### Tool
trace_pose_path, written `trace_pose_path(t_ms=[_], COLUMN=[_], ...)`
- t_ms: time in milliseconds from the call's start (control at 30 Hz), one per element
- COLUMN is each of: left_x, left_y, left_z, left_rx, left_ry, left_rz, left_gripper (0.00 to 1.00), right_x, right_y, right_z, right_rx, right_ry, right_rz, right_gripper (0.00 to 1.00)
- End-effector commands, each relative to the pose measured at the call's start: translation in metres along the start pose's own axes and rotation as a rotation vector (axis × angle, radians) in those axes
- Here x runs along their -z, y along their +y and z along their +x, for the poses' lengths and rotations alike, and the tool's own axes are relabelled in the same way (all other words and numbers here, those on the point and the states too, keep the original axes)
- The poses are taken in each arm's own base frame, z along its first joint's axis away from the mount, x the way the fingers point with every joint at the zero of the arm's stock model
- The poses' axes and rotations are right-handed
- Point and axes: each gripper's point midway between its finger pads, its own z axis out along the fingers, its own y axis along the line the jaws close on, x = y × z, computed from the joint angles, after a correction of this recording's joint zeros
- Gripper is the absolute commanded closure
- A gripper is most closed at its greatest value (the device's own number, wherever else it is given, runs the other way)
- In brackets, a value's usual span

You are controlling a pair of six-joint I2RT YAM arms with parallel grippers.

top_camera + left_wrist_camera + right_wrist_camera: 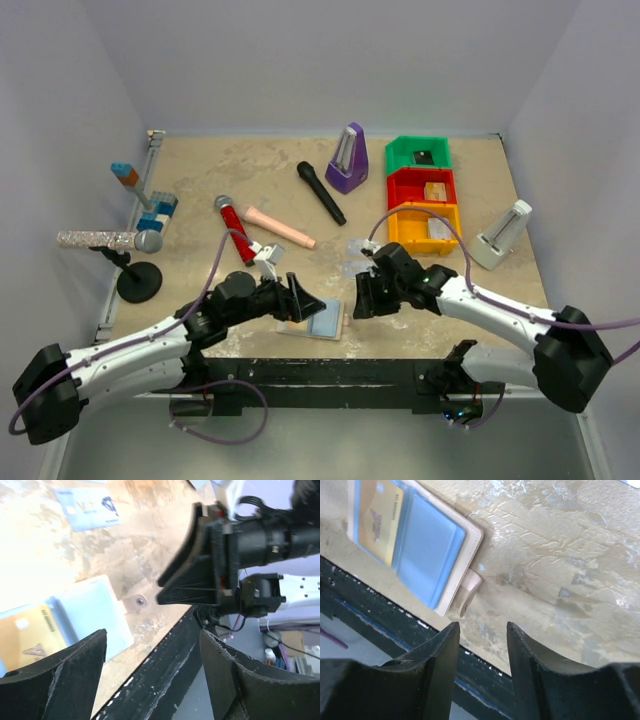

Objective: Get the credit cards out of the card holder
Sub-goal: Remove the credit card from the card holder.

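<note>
The card holder lies open near the table's front edge, light blue inside with tan edging. An orange-tan credit card sits in its left panel, also seen in the left wrist view. A pale credit card lies loose on the table beyond it, near other pale cards. My left gripper hovers over the holder's left side, jaws wide open and empty. My right gripper is just right of the holder's snap tab, open with nothing between its fingers.
Behind stand a black microphone, a red microphone, a pink cylinder, a purple metronome, stacked green, red and yellow bins, a white stand and a glitter microphone on a stand. The black table edge is close in front.
</note>
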Motion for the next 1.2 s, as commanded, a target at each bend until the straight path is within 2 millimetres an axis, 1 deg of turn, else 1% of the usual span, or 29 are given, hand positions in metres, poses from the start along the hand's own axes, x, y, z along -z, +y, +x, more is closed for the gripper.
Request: trace_pose_path(t_ms=[0,100,167,233,267,300,333,367,433,500,567,667,700,733,767,867,1000,1167], left_x=[0.015,0.021,0.023,0.024,0.024,0.026,0.026,0.027,0.028,0.027,0.027,0.024,0.025,0.021,0.021,0.019,0.02,0.022], left_y=[0.029,0.042,0.052,0.065,0.07,0.081,0.089,0.094,0.103,0.109,0.115,0.118,0.122,0.119,0.119,0.12,0.128,0.133], left_z=[-0.004,-0.006,-0.004,-0.002,-0.001,0.005,0.008,0.009,0.011,0.012,0.013,0.014,0.018,0.014,0.014,0.017,0.025,0.037], left_rx=[-0.017,0.004,0.03,0.055,0.069,0.081,0.089,0.092,0.094,0.092,0.096,0.105,0.11,0.115,0.119,0.125,0.133,0.151], left_ry=[-0.054,-0.084,-0.095,-0.111,-0.115,-0.097,-0.093,-0.092,-0.088,-0.09,-0.096,-0.112,-0.102,-0.124,-0.128,-0.139,-0.133,-0.115], left_rz=[-0.103,-0.139,-0.165,-0.211,-0.23,-0.28,-0.316,-0.341,-0.379,-0.405,-0.427,-0.425,-0.435,-0.41,-0.404,-0.38,-0.388,-0.377], left_gripper=[0.2,0.2,0.24,0.34,0.41,0.51,0.62,0.68,0.74,0.76,0.78,0.87,0.89,0.9,0.91,0.94,0.96,0.97], right_x=[0.032,0.044,0.047,0.043,0.04,0.036,0.033,0.029,0.02,0.011,-0.001,-0.015,-0.019,-0.024,-0.028,-0.043,-0.058,-0.071], right_y=[0.015,0.047,0.065,0.078,0.085,0.09,0.096,0.099,0.107,0.115,0.118,0.12,0.121,0.12,0.119,0.116,0.108,0.096], right_z=[-0.021,-0.032,-0.038,-0.041,-0.042,-0.042,-0.043,-0.044,-0.044,-0.045,-0.045,-0.051,-0.052,-0.053,-0.053,-0.05,-0.043,-0.036], right_rx=[0.079,0.107,0.096,0.081,0.076,0.065,0.064,0.061,0.06,0.052,0.035,-0.006,-0.024,-0.038,-0.052,-0.078,-0.098,-0.114], right_ry=[-0.091,-0.157,-0.18,-0.177,-0.173,-0.16,-0.152,-0.143,-0.128,-0.112,-0.095,-0.101,-0.101,-0.096,-0.092,-0.068,-0.038,-0.017], right_rz=[-0.023,-0.186,-0.279,-0.349,-0.377,-0.395,-0.414,-0.42,-0.429,-0.437,-0.424,-0.416,-0.416,-0.411,-0.408,-0.394,-0.363,-0.322], right_gripper=[0.55,0.57,0.6,0.63,0.65,0.67,0.68,0.68,0.69,0.68,0.68,0.66,0.66,0.66,0.66,0.66,0.66,0.65])
